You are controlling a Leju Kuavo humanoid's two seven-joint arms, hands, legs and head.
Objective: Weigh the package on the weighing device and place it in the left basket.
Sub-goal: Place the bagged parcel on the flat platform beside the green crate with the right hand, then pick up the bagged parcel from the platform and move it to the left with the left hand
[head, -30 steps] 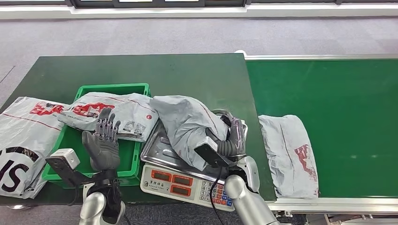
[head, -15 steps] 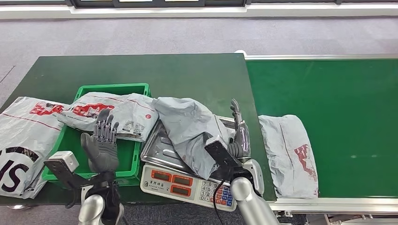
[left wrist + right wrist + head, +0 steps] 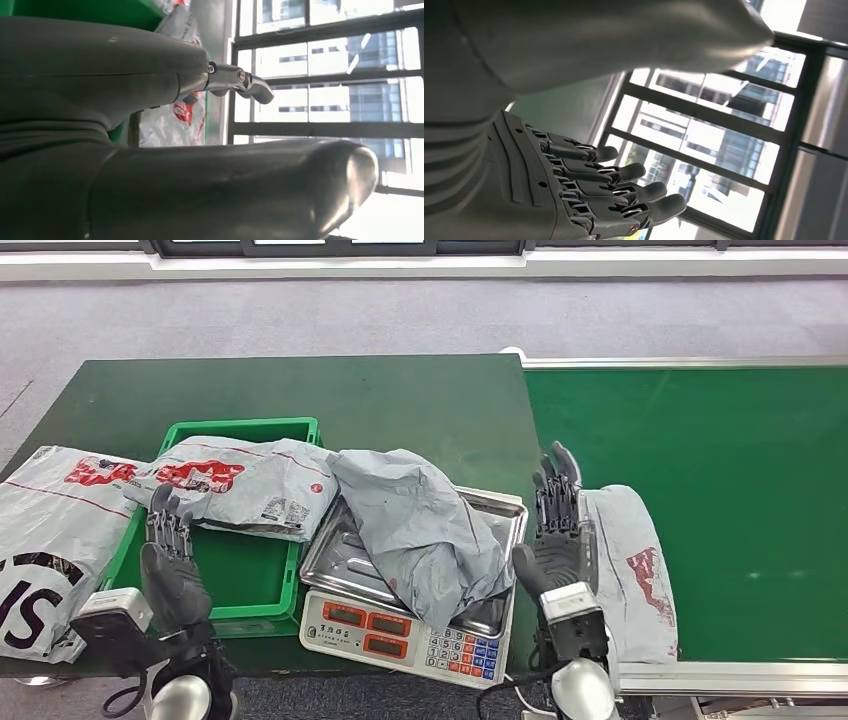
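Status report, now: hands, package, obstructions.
Left hand and right hand open, empty. Grey package on scale pan. Another package overhangs green basket.

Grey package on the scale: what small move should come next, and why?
Probably the left robot hand reaches right toward the package. It lies draped on the scale, both robot hands are open and off it, and the basket sits beside the scale.
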